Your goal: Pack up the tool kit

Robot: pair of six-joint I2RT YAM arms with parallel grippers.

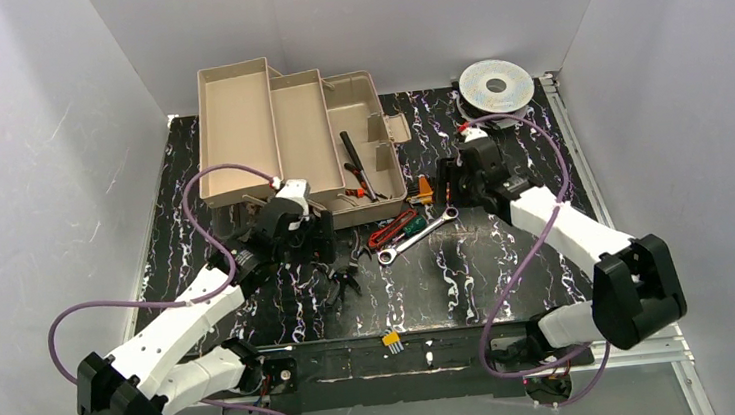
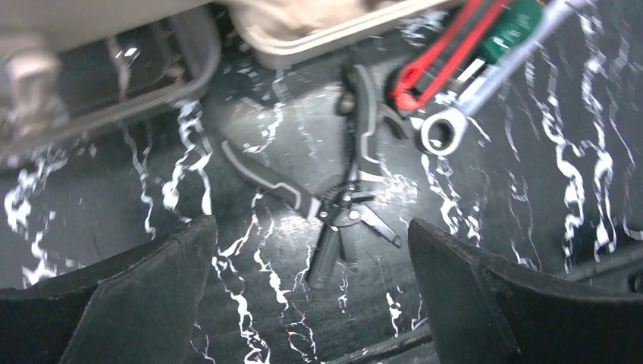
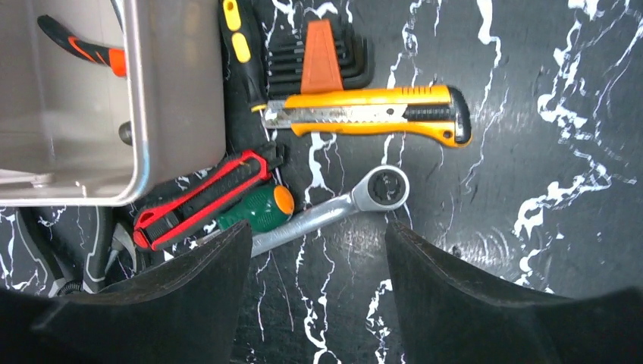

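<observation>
Our left gripper (image 2: pixel 309 227) hangs with its jaws spread wide and empty above the black-and-grey pliers (image 2: pixel 341 208) lying on the black marbled table (image 2: pixel 531 152). Our right gripper (image 3: pixel 317 231) is likewise spread and empty over the silver ratchet wrench (image 3: pixel 341 208), with the yellow utility knife (image 3: pixel 364 114) just beyond. We see the tan plastic toolbox (image 1: pixel 236 129) unfolded at the table's far left, its trays fanned out.

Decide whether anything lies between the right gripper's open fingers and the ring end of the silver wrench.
Nothing visible does. The right gripper is open, and the wrench head lies on the table just ahead of it. Only the green screwdriver handle and the red-and-black box cutter crowd its shaft, off to one side.
</observation>
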